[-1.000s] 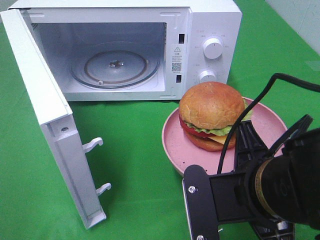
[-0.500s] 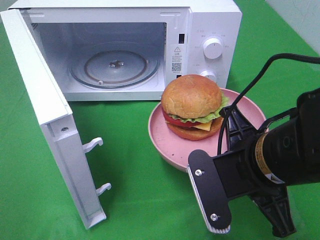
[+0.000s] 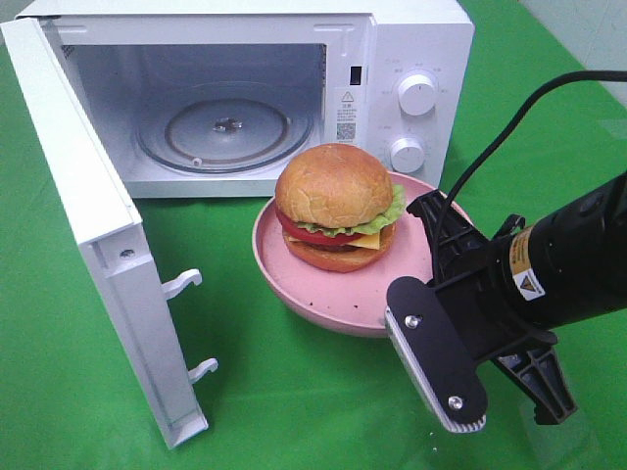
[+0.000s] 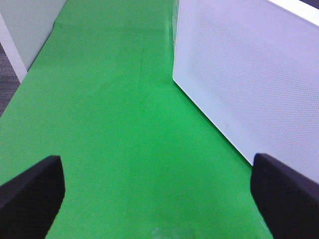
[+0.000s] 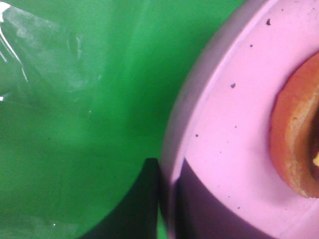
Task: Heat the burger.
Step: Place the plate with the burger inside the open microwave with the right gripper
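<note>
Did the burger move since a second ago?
Yes. The burger on its plate moved left, from below the knobs toward the open microwave.

Lab test bench: green cloth [image 3: 59,343] cover, lone microwave [image 3: 421,39], robot arm [image 3: 578,264]

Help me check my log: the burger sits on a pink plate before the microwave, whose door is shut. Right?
No: the door stands wide open, as the exterior high view shows. The burger does sit on the pink plate before the microwave.
</note>
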Available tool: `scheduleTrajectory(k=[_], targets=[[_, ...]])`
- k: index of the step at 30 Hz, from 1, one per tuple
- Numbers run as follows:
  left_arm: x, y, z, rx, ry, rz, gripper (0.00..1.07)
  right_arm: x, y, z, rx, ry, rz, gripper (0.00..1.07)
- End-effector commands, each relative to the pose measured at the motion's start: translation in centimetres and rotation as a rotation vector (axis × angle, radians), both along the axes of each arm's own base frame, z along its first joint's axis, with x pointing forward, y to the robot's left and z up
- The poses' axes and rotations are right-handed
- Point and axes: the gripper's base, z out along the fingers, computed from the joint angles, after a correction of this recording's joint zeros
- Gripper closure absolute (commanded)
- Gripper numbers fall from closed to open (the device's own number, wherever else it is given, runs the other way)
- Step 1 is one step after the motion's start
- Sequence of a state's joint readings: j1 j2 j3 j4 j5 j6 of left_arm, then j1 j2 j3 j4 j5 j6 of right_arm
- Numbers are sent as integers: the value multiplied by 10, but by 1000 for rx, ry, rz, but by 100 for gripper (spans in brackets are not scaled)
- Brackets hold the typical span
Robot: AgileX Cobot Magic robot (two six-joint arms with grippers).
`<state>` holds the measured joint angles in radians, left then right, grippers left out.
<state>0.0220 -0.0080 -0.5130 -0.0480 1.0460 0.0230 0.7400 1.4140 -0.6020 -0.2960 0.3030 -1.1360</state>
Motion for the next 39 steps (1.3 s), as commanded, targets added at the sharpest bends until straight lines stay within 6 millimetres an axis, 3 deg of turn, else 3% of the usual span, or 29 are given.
scheduleTrajectory(k=[1, 15, 21, 39], targets=[[-2, -1, 0, -8, -24, -8, 13, 7, 2, 6, 66, -39, 64, 107], [-2, -1, 0, -8, -24, -8, 13, 15, -7, 7, 43, -54, 179, 107], [-2, -1, 0, -8, -24, -8, 13, 27, 2, 19, 64, -81, 173, 107], [-2, -1, 0, -7, -24, -8, 13, 59, 26, 22, 72, -70, 161, 107]])
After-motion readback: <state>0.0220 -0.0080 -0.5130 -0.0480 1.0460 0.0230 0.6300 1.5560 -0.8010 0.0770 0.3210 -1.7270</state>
